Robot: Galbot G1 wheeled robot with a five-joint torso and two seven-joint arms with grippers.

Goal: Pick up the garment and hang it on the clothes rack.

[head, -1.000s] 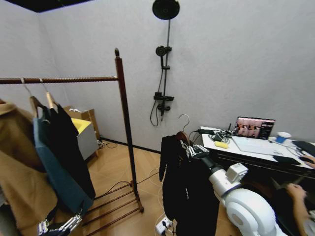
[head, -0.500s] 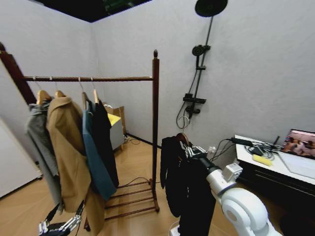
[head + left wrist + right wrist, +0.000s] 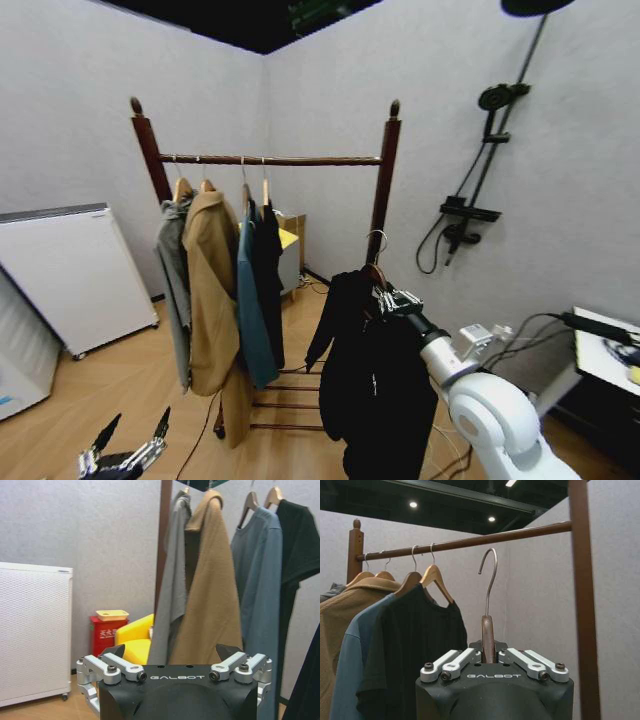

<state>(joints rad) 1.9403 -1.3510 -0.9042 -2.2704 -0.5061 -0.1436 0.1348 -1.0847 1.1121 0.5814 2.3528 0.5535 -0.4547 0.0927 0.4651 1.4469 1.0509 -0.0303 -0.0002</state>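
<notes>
Low at seven o'clock of the head view, left pincer (image 3: 127, 456) parked, fingers spread wide, holding nothing. Toward ten o'clock, a white cabinet (image 3: 75, 275) against the wall. At the centre, the clothes rack (image 3: 270, 159) with knob-topped posts and round crossbar, carrying a grey garment (image 3: 175, 270), a long tan coat (image 3: 212, 290), a blue jacket (image 3: 248, 310) and a black top (image 3: 268, 285) side by side. Just right of centre, toward five o'clock, the garment (image 3: 375, 390) hanging black from its wooden hanger (image 3: 488, 637), metal hook (image 3: 490, 580) upright, below the crossbar and clear of it. Right pincer (image 3: 388, 298) clamped tight on the hanger neck. At two o'clock, a shower fixture (image 3: 470, 200) on the wall.
</notes>
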